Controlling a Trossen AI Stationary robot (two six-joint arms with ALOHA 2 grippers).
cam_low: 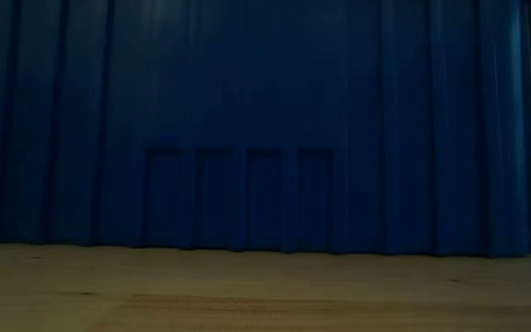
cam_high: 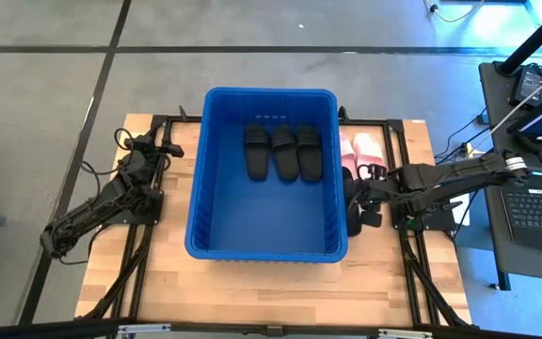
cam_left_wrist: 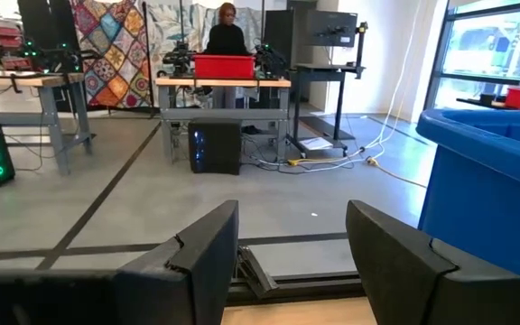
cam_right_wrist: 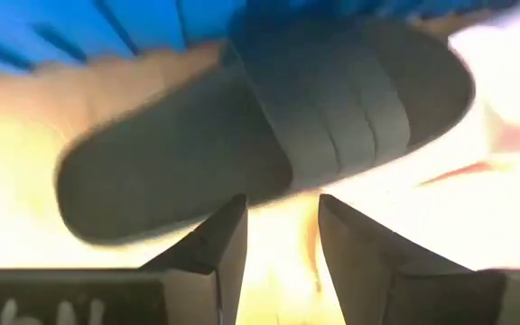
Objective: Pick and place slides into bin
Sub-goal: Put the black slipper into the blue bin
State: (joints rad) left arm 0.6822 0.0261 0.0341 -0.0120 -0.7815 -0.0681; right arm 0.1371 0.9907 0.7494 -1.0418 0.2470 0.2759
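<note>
Blue, deep, ribbed plastic bin mid-table, holding three matte black slip-on slides side by side at its far end; two pale pink slides on the light wooden table just outside its right wall. Right gripper low beside that wall, fingers parted just short of a fourth black slide, seemingly not yet gripping it. Left gripper waiting left of the bin, spread wide, empty.
</note>
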